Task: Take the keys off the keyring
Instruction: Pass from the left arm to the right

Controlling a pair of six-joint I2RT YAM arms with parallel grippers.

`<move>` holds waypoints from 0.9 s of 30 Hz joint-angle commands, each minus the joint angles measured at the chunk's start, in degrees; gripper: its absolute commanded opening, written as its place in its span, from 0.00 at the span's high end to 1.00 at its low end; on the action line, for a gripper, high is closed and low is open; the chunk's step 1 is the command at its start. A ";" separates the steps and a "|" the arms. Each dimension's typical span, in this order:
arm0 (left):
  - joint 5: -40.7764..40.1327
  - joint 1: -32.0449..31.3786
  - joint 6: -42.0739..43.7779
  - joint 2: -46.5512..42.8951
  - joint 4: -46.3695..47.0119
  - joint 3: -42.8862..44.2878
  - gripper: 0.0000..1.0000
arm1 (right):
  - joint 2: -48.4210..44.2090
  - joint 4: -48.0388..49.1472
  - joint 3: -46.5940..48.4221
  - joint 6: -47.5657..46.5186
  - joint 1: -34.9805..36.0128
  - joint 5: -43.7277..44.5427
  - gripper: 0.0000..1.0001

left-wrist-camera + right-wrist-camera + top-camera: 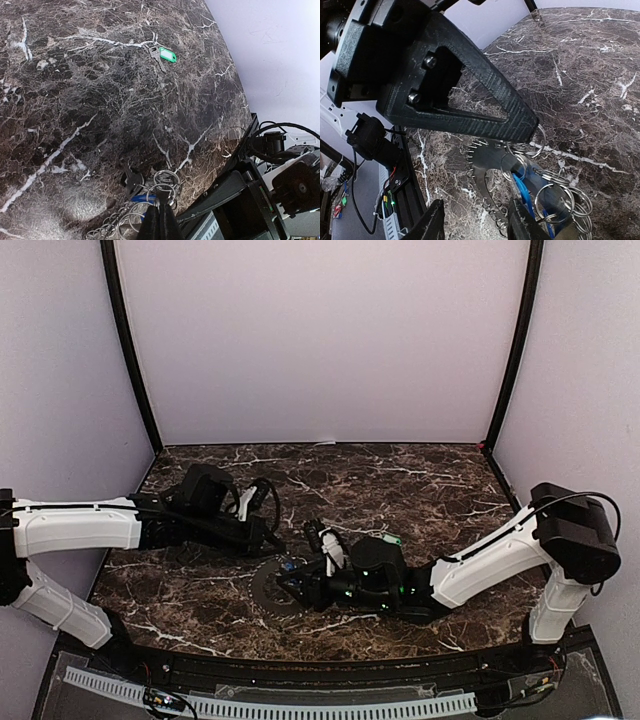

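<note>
Left claw (160,215) is closed tight, its tips pinching the wire rings (166,181) bunched at the keyring's edge. Right claw (477,217) stands at a middling gap, one finger (434,220) to one side of the keyring (481,161) and the other against the blue key (521,189). Whether it presses anything cannot be told.

The keyring sits at the near centre of the counter (100,100), between the two claws. The green key (168,54) lies alone on the counter, off the ring and well apart from it, farther back and to the right.

Differences between views:
- The top view shows the keyring (266,592) partly covered by the right claw and the green key (393,539) as a small speck.
- The left wrist view shows the green key's head and blade plainly and a blue key (142,198) among the wire rings. It does not show the toothed rim.
- The right wrist view shows the teeth, the centre hole and the left claw's finger tip meeting the wire rings (555,197).
</note>
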 commanded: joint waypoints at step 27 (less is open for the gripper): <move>1.19 0.84 -0.81 -3.65 -1.04 2.10 1.00 | 1.71 -2.86 2.94 -2.66 0.92 7.36 0.53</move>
